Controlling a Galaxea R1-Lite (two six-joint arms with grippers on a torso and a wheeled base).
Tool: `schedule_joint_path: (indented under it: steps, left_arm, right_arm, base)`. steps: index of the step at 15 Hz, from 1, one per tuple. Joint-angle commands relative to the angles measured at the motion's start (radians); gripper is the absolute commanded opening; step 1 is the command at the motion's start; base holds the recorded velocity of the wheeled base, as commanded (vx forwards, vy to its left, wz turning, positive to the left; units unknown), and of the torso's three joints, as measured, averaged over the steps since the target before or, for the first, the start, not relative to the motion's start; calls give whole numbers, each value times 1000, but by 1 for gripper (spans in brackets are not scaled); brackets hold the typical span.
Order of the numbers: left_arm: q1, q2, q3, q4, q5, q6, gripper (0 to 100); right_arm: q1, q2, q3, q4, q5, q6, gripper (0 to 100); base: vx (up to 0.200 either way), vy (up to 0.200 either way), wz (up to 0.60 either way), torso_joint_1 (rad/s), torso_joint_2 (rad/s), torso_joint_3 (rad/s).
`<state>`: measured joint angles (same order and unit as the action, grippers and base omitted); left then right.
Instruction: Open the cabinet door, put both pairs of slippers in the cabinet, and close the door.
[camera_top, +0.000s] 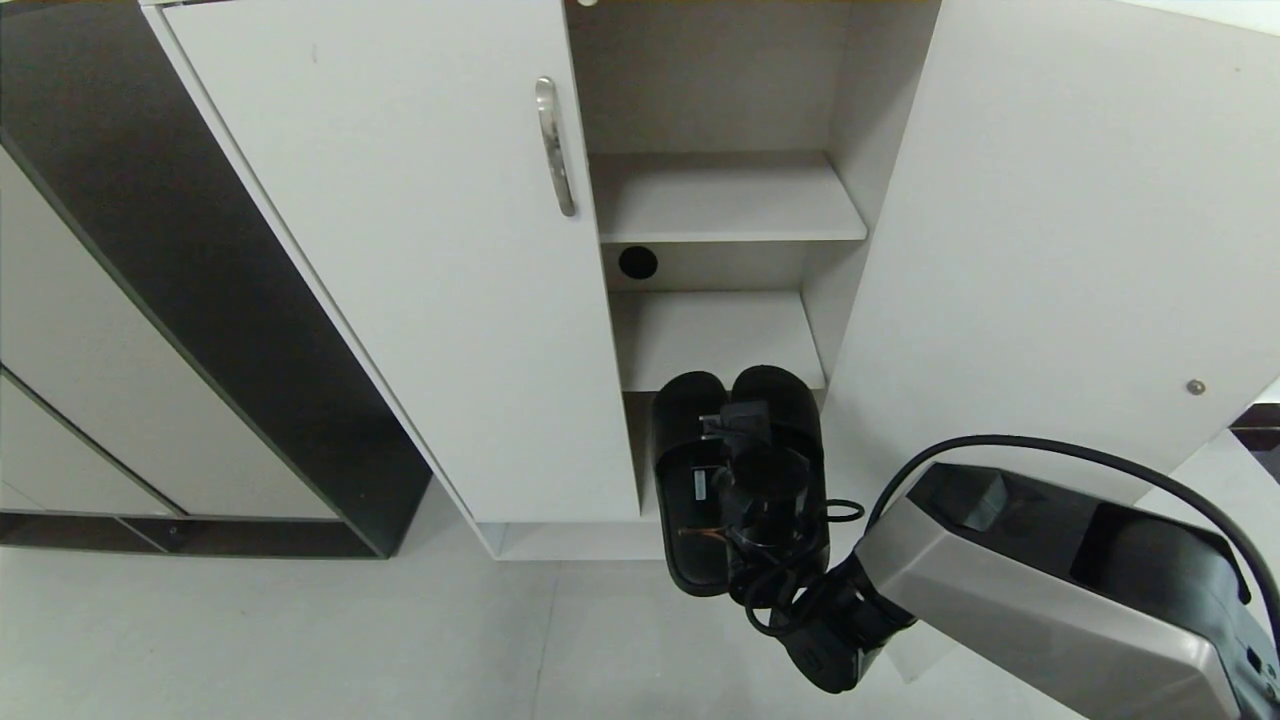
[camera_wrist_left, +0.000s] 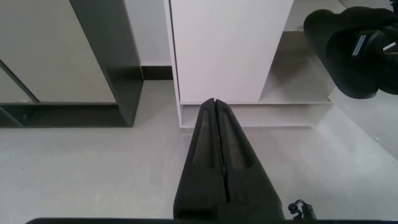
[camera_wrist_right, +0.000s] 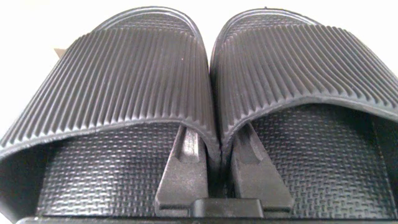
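Observation:
A pair of black slippers (camera_top: 690, 470) hangs side by side in front of the open cabinet's lower compartment (camera_top: 715, 340), toes pointing in. My right gripper (camera_top: 745, 425) is shut on the slippers' touching inner edges. In the right wrist view its fingers (camera_wrist_right: 183, 162) reach under the ribbed straps (camera_wrist_right: 124, 74), one in each slipper, pinching the inner walls together. The same slippers (camera_wrist_left: 354, 46) show raised off the floor in the left wrist view. My left gripper (camera_wrist_left: 214, 106) is shut and empty, low over the floor, facing the cabinet's base (camera_wrist_left: 249, 115).
The right cabinet door (camera_top: 1060, 230) stands swung open; the left door (camera_top: 400, 250) with its metal handle (camera_top: 555, 145) is closed. Two white shelves (camera_top: 725, 195) inside are bare. A dark panel (camera_top: 200, 270) stands to the left. Grey floor (camera_top: 300, 640) lies in front.

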<state>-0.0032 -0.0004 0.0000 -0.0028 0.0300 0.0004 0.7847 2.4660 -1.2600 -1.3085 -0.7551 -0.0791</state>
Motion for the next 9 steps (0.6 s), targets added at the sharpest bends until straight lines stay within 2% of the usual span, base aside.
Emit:
schedule_joint_path:
  steps: [1,3,9]
  left_arm:
    - [0,2,0,0,1,0,0]
    - [0,0,0,0,1,1,0]
    - [0,0,0,0,1,3,0]
  right_arm:
    - [-1,1,5,0,0,-1,0]
    - [-1,7,10,2,0,-2,0]
    - [-2,5,5,2,0,-2,0]
  base:
    - [0,0,0,0,0,0]
    - [0,0,0,0,0,0]
    - [200,0,0,-1,5,2]
